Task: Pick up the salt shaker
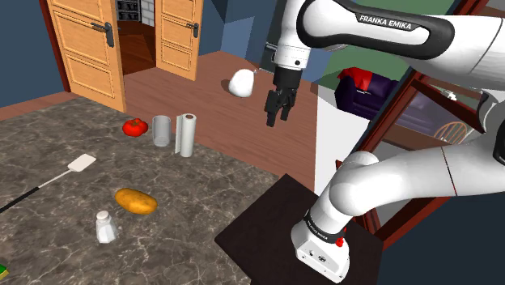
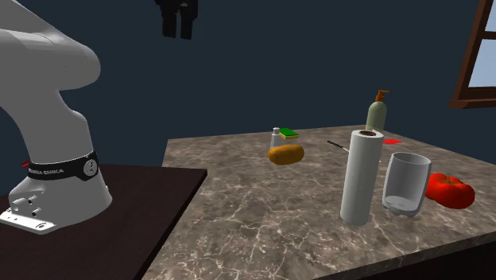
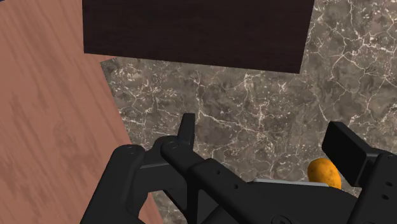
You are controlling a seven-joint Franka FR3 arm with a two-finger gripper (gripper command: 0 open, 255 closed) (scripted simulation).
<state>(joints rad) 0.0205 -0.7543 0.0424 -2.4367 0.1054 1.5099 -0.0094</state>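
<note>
Open gripper high over the marble counter, salt shaker untouched and far from it.

In the shoulder view the gripper (image 1: 277,118) hangs aloft with its fingers spread and empty. The salt shaker (image 1: 105,227) stands upright on the counter (image 1: 73,146), just beside a potato (image 1: 135,201) and well apart from the tomato (image 1: 134,126), glass (image 1: 162,130) and paper-towel roll (image 1: 187,134) grouped farther back. A spatula (image 1: 81,163) lies to the left of the two groups. The second exterior view looks from the other side: there the shaker peeks over the potato, next to a green sponge (image 2: 288,134), and a soap dispenser (image 2: 377,111) stands behind the roll. The wrist view adds the gap between the fingers (image 3: 186,130), with bare marble in it, the potato by the other fingertip, and the dark stand top (image 3: 197,32) beyond.
</note>
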